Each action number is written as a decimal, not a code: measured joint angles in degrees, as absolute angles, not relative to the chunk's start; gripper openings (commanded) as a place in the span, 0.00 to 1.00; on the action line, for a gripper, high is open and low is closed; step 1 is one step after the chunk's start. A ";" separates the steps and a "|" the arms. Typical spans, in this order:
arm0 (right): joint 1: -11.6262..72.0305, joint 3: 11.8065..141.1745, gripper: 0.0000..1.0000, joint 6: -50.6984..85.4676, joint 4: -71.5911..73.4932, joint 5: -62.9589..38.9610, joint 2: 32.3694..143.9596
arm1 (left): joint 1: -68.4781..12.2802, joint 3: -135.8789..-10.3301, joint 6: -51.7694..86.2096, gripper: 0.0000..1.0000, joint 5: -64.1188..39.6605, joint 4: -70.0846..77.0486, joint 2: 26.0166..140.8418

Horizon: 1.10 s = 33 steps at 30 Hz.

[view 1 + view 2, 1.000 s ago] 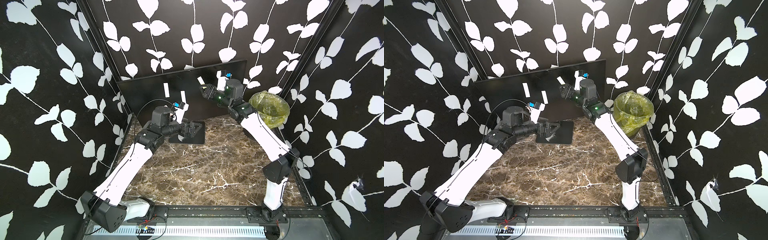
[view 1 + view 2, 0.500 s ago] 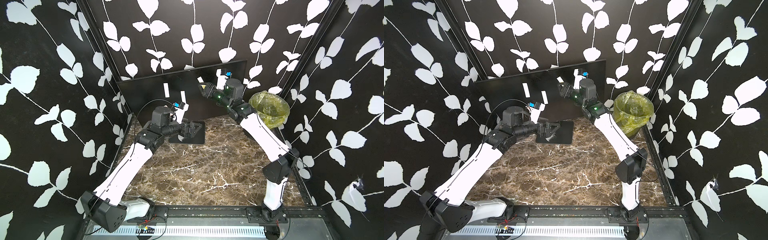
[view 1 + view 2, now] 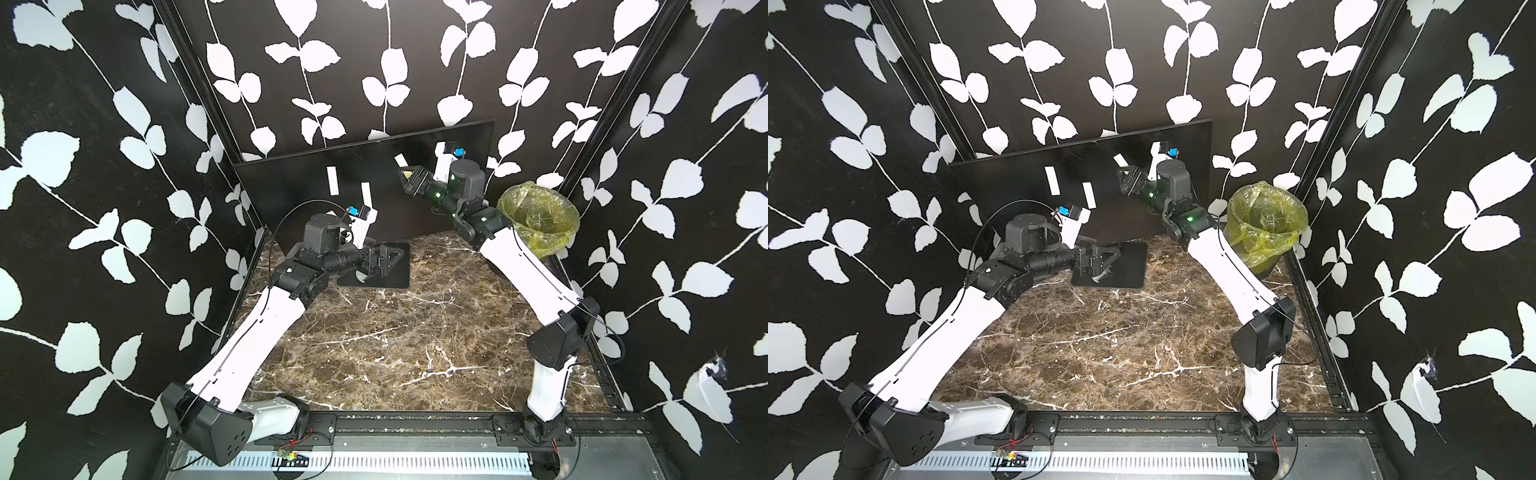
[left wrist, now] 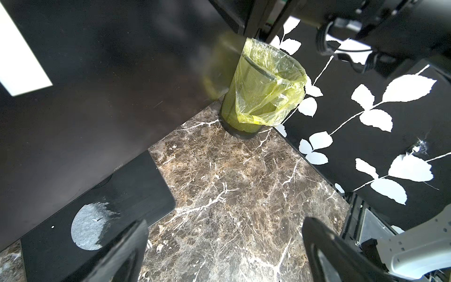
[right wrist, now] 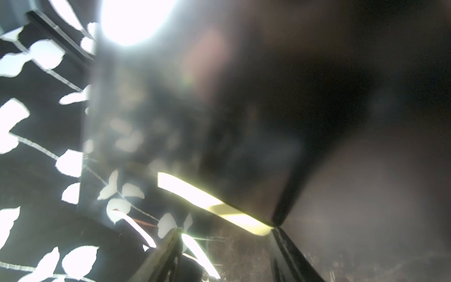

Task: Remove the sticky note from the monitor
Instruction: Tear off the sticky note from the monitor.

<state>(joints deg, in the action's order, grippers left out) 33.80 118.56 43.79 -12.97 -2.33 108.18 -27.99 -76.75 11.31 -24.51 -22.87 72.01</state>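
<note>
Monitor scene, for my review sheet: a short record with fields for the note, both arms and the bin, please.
monitor: upright at the back on its base plate
sticky note: yellow, at the screen
right gripper: raised to the screen, fingers apart either side of the note, grip unclear
left gripper: open, high above the base plate, empty
bin: yellow-lined, far right corner

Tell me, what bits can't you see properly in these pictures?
- The sticky note: in a top view, mostly covered by the right gripper.
- Right wrist view: glare and blur leave the note only a bright yellow strip. Whether it is stuck to the monitor is unclear.
- The bin: its crumpled liner hides the inside.
- The left gripper: the left wrist view's edge cuts it off; only the jaws' tips show.
</note>
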 measured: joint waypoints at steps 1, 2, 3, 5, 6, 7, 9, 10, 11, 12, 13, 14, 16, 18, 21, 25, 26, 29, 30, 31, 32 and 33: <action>33.85 117.40 0.61 44.51 -12.95 -1.58 107.59 | -27.99 -76.75 11.31 0.99 -24.51 -22.87 71.99; 33.91 116.22 0.62 45.23 -12.82 -1.19 107.07 | -27.99 -76.73 11.29 0.99 -24.53 -22.87 71.92; 33.98 115.37 0.63 45.76 -12.82 -0.73 106.65 | -27.99 -76.71 11.27 0.99 -24.53 -22.87 71.85; 34.13 114.80 0.65 46.83 -12.78 0.01 106.39 | -27.99 -76.64 11.05 0.99 -24.53 -22.87 71.61; 34.20 114.80 0.66 47.20 -12.51 0.08 106.39 | -27.99 -76.62 10.94 0.99 -24.53 -22.87 71.50; 34.24 114.80 0.66 47.57 -12.25 0.10 106.39 | -27.99 -76.62 10.87 0.99 -24.56 -22.85 71.37; 34.26 114.80 0.66 48.23 -11.49 0.10 106.39 | -27.99 -76.51 10.68 0.99 -24.58 -22.85 71.20; 34.30 114.80 0.67 48.60 -11.07 0.10 106.39 | -27.99 -76.40 10.63 0.99 -24.58 -22.85 71.13; 34.30 114.80 0.67 48.88 -10.63 0.10 106.39 | -27.99 -76.31 10.52 0.99 -24.58 -22.85 71.13; 34.35 114.80 0.67 49.19 -10.15 0.12 106.39 | -27.99 -76.20 10.44 0.99 -24.58 -22.81 71.13; 34.41 114.80 0.68 49.50 -9.72 0.16 106.39 | -27.99 -76.05 10.41 0.99 -24.58 -22.83 71.13; 34.48 114.80 0.68 49.78 -9.21 0.27 106.39 | -27.99 -75.92 10.37 0.99 -24.60 -22.85 71.13; 34.57 114.80 0.68 50.13 -8.78 0.51 106.39 | -27.99 -75.77 10.24 0.99 -24.60 -22.85 71.13; 34.57 114.83 0.68 50.30 -8.60 0.95 106.41 | -27.99 -75.72 10.11 0.99 -24.62 -22.83 71.13; 34.57 115.66 0.68 50.74 -8.58 1.48 107.04 | -27.99 -75.70 9.82 0.99 -24.62 -22.83 71.13; 34.57 115.70 0.68 51.35 -8.29 2.22 107.50 | -27.99 -75.70 9.58 0.99 -24.62 -22.83 71.13; 34.57 115.70 0.68 51.46 -8.08 2.28 107.63 | -27.99 -75.70 9.54 0.99 -24.64 -22.81 71.13; 34.74 115.70 0.68 51.77 -6.98 2.39 108.07 | -27.99 -75.70 9.41 0.99 -24.62 -22.81 71.13; 34.83 115.70 0.68 51.81 -6.63 2.39 108.14 | -27.99 -75.70 9.39 0.99 -24.62 -22.81 71.13; 34.89 115.68 0.68 51.94 -6.20 2.39 108.22 | -27.99 -75.70 9.37 0.99 -24.62 -22.81 71.13; 35.05 115.57 0.68 52.05 -5.61 2.42 108.25 | -27.99 -75.68 9.37 0.99 -24.62 -22.81 71.13; 35.16 115.50 0.68 52.18 -5.23 2.39 108.27 | -27.99 -75.68 9.34 0.99 -24.62 -22.81 71.13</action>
